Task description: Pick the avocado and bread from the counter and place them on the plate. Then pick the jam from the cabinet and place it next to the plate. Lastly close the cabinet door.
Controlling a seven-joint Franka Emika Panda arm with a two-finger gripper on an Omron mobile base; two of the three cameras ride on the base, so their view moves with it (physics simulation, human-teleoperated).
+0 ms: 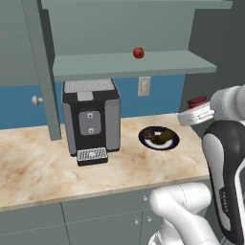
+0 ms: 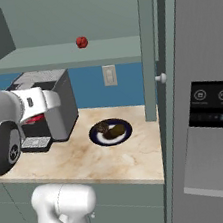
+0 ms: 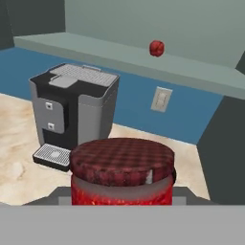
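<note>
My gripper (image 1: 195,113) is shut on the jam (image 1: 197,102), a small red jar with a dark red checked lid (image 3: 122,160), and holds it in the air right of the plate (image 1: 143,141). The navy-rimmed plate rests on the counter and carries the rough brown bread (image 1: 150,135) and the smooth olive avocado (image 1: 166,137). In the right base view the jam (image 2: 33,118) shows red under my hand, left of the plate (image 2: 127,134). The cabinet door (image 1: 45,72) stands open, edge-on, with its pale knob (image 1: 36,100).
A coffee machine (image 1: 91,119) stands on the marble counter left of the plate. A small red ball (image 1: 138,52) lies on the cabinet shelf. A wall outlet (image 1: 144,86) sits behind. A grey fridge (image 2: 209,109) borders the counter on the right.
</note>
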